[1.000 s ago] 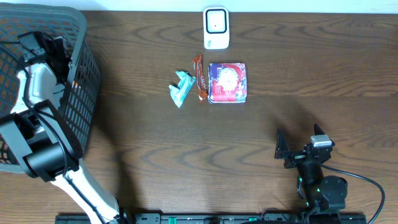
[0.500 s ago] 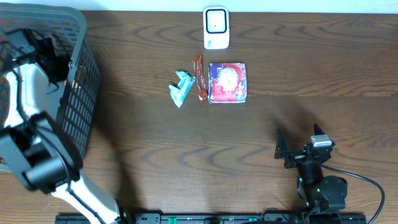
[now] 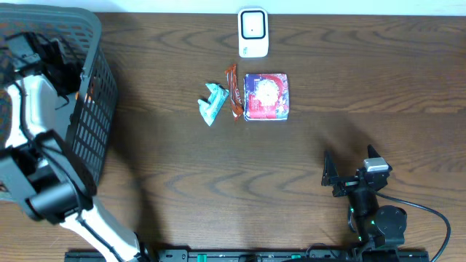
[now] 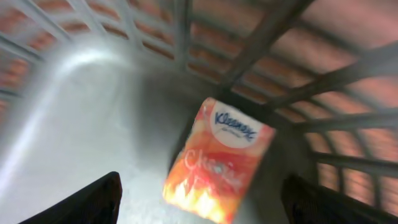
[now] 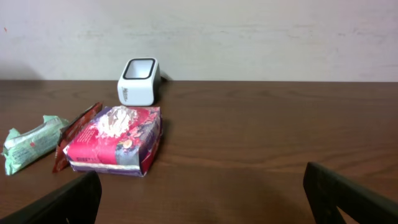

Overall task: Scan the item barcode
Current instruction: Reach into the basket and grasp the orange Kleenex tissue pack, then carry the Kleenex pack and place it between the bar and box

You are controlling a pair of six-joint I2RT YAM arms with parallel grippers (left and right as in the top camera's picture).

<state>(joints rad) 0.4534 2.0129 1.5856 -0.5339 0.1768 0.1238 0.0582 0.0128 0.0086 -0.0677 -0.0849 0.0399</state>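
My left gripper [image 4: 200,182] hangs released over the tissues [image 4: 217,155] in the basket [image 3: 100,81]; I might snag the wall lifting out.

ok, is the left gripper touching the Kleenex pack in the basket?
Apart. Left wrist view: Kleenex pack sits between the open fingers of the left gripper, gap each side.

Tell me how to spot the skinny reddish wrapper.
Start at the white scanner at the table's far edge. Nearer the robot lie three packets in a row, and the skinny reddish wrapper is the middle one, between the teal packet and the square red-and-purple pack. It alone is long and narrow.
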